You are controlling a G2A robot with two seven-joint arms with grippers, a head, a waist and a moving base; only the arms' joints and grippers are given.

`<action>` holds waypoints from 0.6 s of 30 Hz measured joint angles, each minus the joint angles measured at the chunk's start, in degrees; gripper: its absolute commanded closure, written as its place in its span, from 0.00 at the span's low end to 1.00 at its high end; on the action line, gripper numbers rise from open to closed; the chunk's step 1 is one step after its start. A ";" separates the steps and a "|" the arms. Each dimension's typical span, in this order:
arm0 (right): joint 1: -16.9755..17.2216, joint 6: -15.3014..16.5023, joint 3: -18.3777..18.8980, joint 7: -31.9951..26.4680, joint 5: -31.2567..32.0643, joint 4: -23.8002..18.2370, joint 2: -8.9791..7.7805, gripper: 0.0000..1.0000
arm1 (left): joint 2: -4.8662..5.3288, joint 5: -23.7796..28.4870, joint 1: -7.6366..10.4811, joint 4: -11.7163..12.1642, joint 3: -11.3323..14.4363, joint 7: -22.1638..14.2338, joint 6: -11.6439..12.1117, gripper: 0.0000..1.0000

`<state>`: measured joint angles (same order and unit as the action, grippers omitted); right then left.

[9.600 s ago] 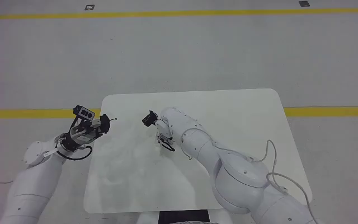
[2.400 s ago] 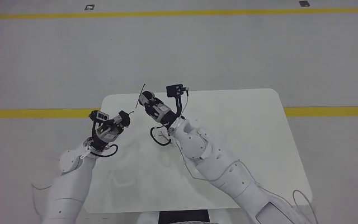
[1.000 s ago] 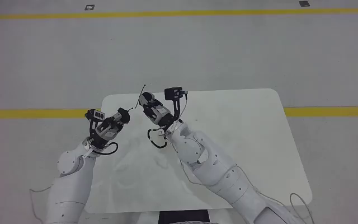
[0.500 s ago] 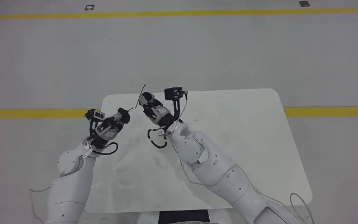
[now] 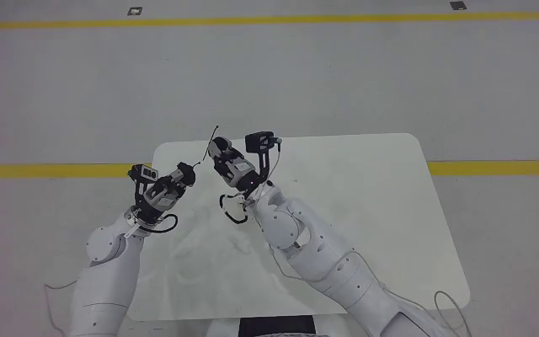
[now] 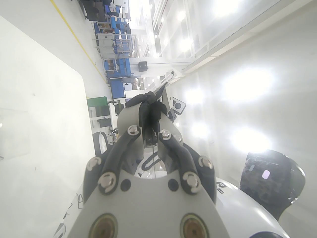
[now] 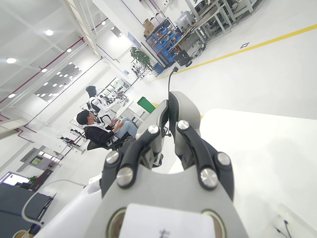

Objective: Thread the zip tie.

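Zip tie [image 7: 169, 81]: thin black strip, pinched by right tool [image 7: 169, 100].
Left tool [image 5: 186, 173]: pressed together.
Desk [image 5: 362, 185]: far edge close to both tools; frame's right side open.

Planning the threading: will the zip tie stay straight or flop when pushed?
Likely springy-stiff: the zip tie stands nearly straight, unsupported, beyond the right fingers. Being so thin, it is probably light and may bow if pushed end-on.

The right gripper [image 7: 169, 102] clamps a thin black zip tie [image 7: 170, 81] between pressed-together fingers [image 7: 184, 107]. The tie sticks out at the gripper's twelve o'clock, a small head at its tip.
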<state>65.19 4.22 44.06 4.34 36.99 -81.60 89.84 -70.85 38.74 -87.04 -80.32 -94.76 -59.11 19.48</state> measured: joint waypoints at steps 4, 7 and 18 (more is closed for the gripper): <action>-0.33 0.45 -0.95 1.60 0.12 1.35 0.63 1.00 | 0.00 0.00 0.00 0.00 0.00 0.00 0.00 1.00; -0.58 0.80 -1.33 2.49 -0.11 2.52 1.07 1.00 | 0.00 0.00 0.00 0.00 0.00 0.00 0.00 1.00; -0.69 1.17 -1.29 3.30 -0.64 3.09 1.32 1.00 | 0.00 0.00 0.00 0.00 0.00 0.00 0.00 1.00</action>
<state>64.49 5.39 42.77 7.63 36.35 -78.51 91.16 -70.85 38.74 -87.04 -80.32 -94.76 -59.11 19.48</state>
